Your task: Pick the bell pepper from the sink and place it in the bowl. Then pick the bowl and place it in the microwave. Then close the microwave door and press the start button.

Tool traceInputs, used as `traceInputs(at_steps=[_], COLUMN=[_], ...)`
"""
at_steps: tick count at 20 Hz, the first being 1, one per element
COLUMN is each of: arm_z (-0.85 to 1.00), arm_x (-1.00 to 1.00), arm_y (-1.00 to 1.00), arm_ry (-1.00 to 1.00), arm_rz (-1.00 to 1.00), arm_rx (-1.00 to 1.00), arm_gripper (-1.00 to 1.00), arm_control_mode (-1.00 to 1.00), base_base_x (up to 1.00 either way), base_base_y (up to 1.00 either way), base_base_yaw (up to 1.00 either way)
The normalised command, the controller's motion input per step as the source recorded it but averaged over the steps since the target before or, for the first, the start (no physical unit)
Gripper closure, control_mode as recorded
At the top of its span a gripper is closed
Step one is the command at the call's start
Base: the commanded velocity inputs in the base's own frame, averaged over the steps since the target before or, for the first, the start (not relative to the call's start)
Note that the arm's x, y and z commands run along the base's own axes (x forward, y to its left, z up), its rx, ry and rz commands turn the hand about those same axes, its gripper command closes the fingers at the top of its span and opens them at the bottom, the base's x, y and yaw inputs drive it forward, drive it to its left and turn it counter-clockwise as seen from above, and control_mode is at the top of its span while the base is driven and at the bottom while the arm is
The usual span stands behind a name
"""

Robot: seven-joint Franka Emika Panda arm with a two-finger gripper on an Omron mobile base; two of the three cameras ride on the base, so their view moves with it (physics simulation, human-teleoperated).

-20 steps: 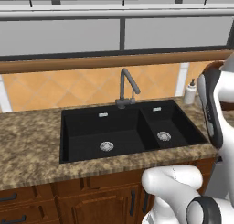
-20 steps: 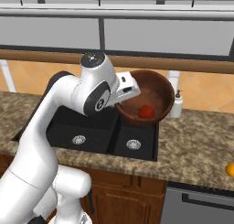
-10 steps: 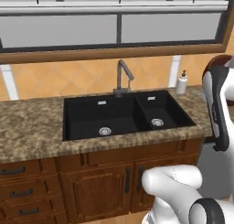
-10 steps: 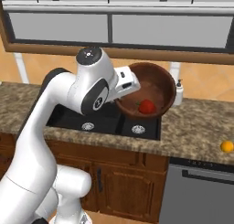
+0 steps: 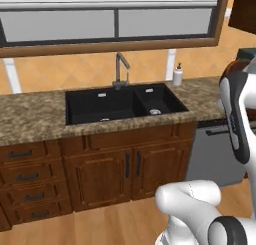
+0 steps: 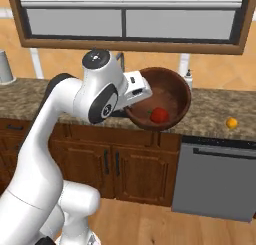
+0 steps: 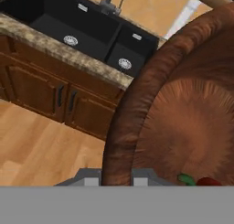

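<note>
My gripper is shut on the near rim of the dark reddish-brown bowl and holds it tilted in the air, out in front of the counter. The bright red bell pepper lies inside the bowl at its low side. In the hand view the bowl looms large on the right. Its rim runs down into the gripper, and the pepper with its green stem peeks out at the bottom. The black two-basin sink with its grey faucet lies across the floor, both basins bare apart from the drains.
A white soap bottle stands right of the sink. An orange fruit lies on the granite counter above a grey dishwasher. Brown cabinets run below the counter, with wood floor between them and me.
The whole scene has shifted: the base has backed away from the counter, so cabinets and floor now show. The bowl with the pepper stays in my gripper.
</note>
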Motion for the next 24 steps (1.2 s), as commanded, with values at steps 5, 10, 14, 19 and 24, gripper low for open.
traceInputs(at_steps=[5, 10, 14, 19, 24], arm_z=[0.00, 0.00, 0.00, 0.00, 0.00], arm_x=[0.00, 0.00, 0.00, 0.00, 0.00], arm_y=[0.00, 0.00, 0.00, 0.00, 0.00], arm_ry=[0.00, 0.00, 0.00, 0.00, 0.00], arm_rz=[0.00, 0.00, 0.00, 0.00, 0.00], arm_rx=[0.00, 0.00, 0.00, 0.00, 0.00], arm_gripper=[1.00, 1.00, 1.00, 1.00, 1.00], arm_control_mode=[1.00, 1.00, 1.00, 1.00, 1.00], base_base_x=[-0.63, -0.42, -0.19, -0.03, 0.00], base_base_y=[0.00, 0.01, 0.01, 0.00, 0.00], base_base_yaw=[-0.46, -0.54, -0.58, -0.60, -0.58])
